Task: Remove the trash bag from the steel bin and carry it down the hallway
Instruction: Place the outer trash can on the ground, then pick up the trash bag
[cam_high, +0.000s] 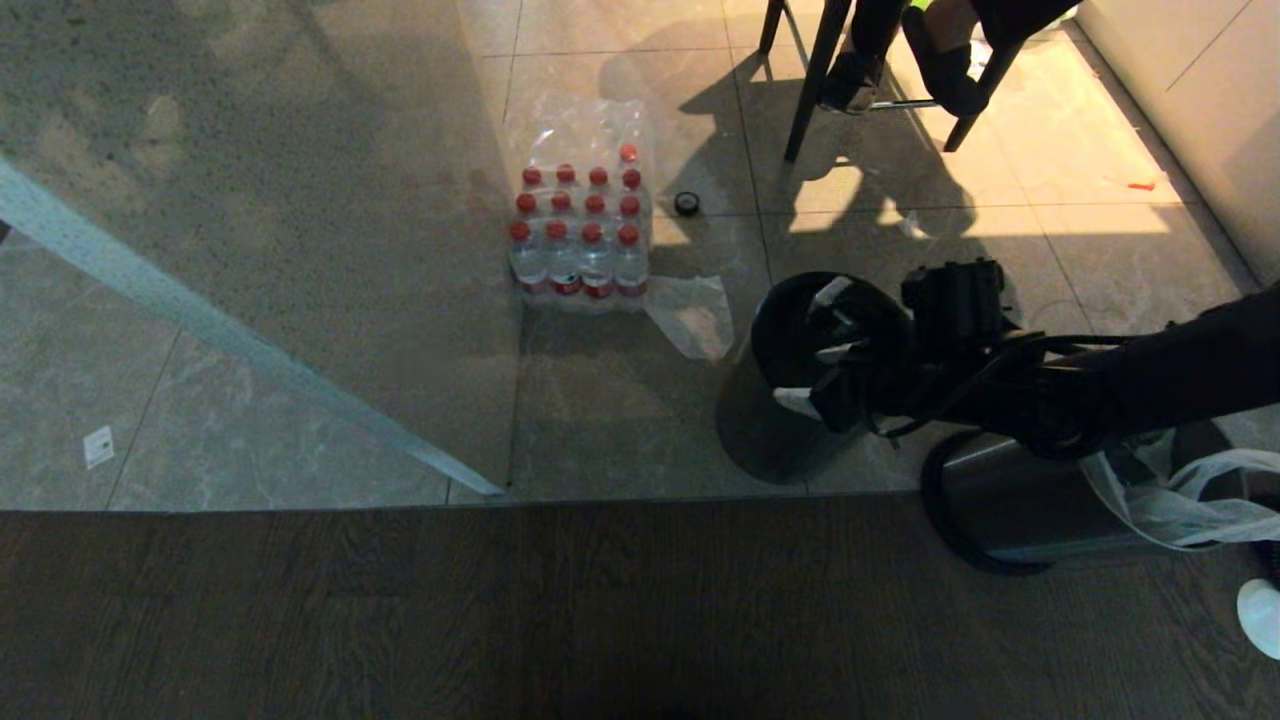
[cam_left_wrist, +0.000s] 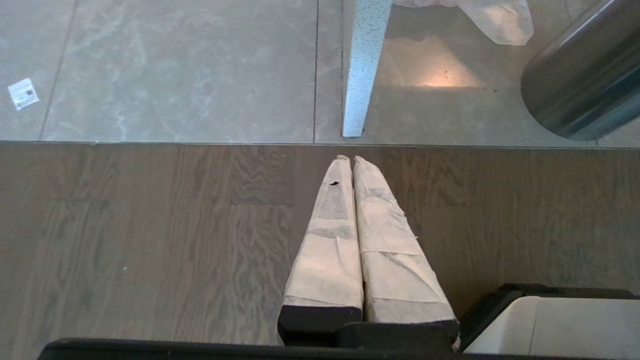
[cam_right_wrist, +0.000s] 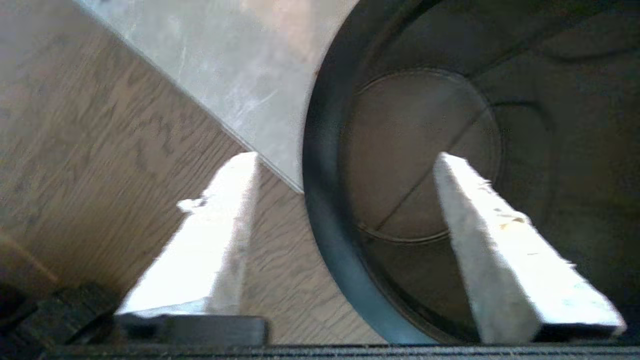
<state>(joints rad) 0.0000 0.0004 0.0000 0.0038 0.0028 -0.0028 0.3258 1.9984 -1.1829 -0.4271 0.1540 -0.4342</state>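
Two steel cylinders sit on the floor. My right jaws hang wide apart and empty, straddling the black rim of the upright steel bin (cam_high: 765, 430), one side inside and one outside. The inside of the bin looks bare. The trash bag (cam_high: 1190, 500), filmy white, bunches at the end of a second steel cylinder (cam_high: 1010, 505) just beside it. My left jaws are pressed together, parked over wood flooring. To do this well, I judge I should pinch only bag film, never rim.

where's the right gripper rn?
Head view, right side: the right gripper hangs open over the black rim of the upright steel bin, one finger inside, one outside.
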